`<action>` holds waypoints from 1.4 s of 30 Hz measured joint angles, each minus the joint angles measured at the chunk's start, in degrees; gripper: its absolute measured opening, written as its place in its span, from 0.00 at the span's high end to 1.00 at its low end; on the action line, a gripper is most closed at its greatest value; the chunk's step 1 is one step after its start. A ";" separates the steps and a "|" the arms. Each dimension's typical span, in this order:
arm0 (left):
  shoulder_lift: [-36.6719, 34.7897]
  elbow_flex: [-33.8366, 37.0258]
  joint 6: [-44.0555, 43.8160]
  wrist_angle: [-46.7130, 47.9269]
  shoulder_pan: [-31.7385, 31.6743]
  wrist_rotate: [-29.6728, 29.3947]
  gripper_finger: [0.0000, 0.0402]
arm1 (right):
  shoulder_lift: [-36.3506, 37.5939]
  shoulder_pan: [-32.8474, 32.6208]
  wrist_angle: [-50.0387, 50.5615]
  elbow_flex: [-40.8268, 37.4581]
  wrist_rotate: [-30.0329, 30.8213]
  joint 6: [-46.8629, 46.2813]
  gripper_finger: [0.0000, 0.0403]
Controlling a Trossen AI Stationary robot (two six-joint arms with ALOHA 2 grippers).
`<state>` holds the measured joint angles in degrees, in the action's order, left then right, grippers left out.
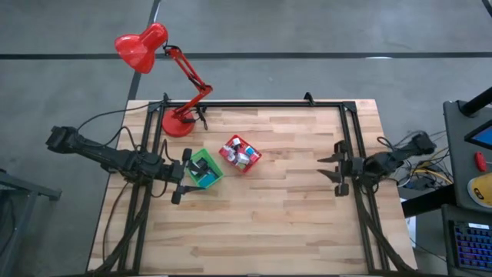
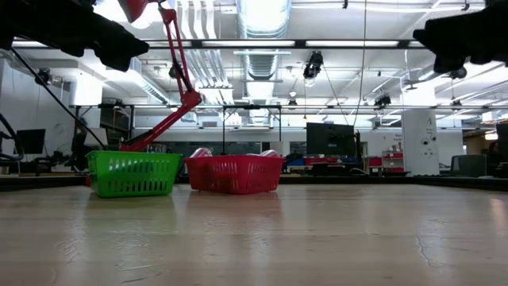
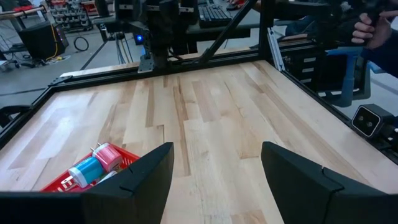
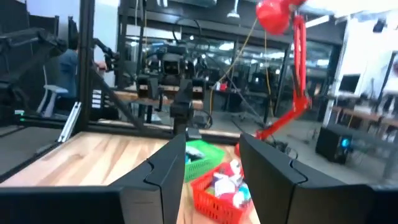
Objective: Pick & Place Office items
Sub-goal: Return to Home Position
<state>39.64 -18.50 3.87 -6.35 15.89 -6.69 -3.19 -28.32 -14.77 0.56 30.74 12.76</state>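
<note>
Office items (image 1: 240,151) lie in the red bin (image 1: 255,162) and in the green bin (image 1: 216,161), which stand side by side. The left gripper (image 1: 183,177) is the nearer one. It sits just at the green bin's 9 o'clock, jaws wide apart and empty. The right gripper (image 1: 323,167) is moving well off at 3 o'clock, jaws apart. Judgement: the retreat home should run straight back, away from the bins.

The tabletop (image 1: 292,200) is pale blond wood streaked with darker plank lines, and a black frame (image 1: 254,103) rings it. At its ten o'clock corner stands a glossy red lamp (image 1: 142,46). The green bin (image 2: 133,175) and the red bin (image 2: 234,175) both have slotted, grille-patterned walls. The office items (image 3: 93,167) in the red bin show pink, light blue and white. The left claw (image 1: 182,177) and the right claw (image 1: 329,167) are black. The floor (image 1: 307,31) is grey, crossed by dark lines.
</note>
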 joint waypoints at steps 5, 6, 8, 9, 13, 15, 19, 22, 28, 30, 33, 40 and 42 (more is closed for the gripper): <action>0.00 -0.01 -0.01 0.02 -0.01 0.00 0.38 | 3.00 9.34 7.39 0.02 -3.95 -7.02 0.63; 0.00 0.00 -0.01 -0.02 0.01 0.01 0.38 | 3.06 10.49 7.76 -0.04 -3.87 -7.60 0.63; -0.04 0.00 -0.01 0.06 0.01 0.01 0.38 | 3.16 12.11 8.17 0.04 -3.89 -8.21 0.63; -0.04 -0.01 -0.01 0.01 -0.01 -0.01 0.38 | 3.18 12.47 8.48 0.04 -3.89 -8.28 0.63; -0.02 0.00 -0.01 -0.01 -0.01 0.01 0.38 | 2.63 12.64 9.02 0.02 -3.95 -8.18 0.63; -0.02 0.00 -0.01 0.00 0.01 0.01 0.38 | 2.31 12.62 10.17 0.02 -3.98 -8.29 0.63; -0.02 0.00 -0.01 0.00 0.00 0.00 0.38 | 1.72 12.61 11.04 0.00 -3.89 -7.84 0.63; 0.00 0.00 -0.01 0.00 0.00 0.00 0.38 | 1.16 12.59 11.04 0.00 -3.85 -7.84 0.63; 0.00 0.00 -0.01 0.00 0.01 0.00 0.38 | 1.04 12.59 11.05 0.00 -3.85 -7.66 0.63; 0.00 0.00 -0.01 0.00 0.01 0.01 0.38 | 0.97 12.59 11.00 0.00 -3.85 -7.68 0.63; 0.00 0.00 -0.01 0.00 0.01 0.01 0.38 | 0.81 12.59 11.05 0.00 -3.85 -7.69 0.63; 0.00 0.00 -0.65 0.00 0.01 0.00 0.38 | 0.82 12.59 11.03 0.00 -3.85 -7.68 0.63; -0.01 0.00 -1.99 0.05 -0.01 0.02 0.38 | 0.84 12.59 11.03 0.00 -3.85 -7.68 0.63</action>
<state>39.62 -18.50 1.88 -6.30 15.88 -6.67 -2.35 -15.73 -3.75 0.56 26.89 5.08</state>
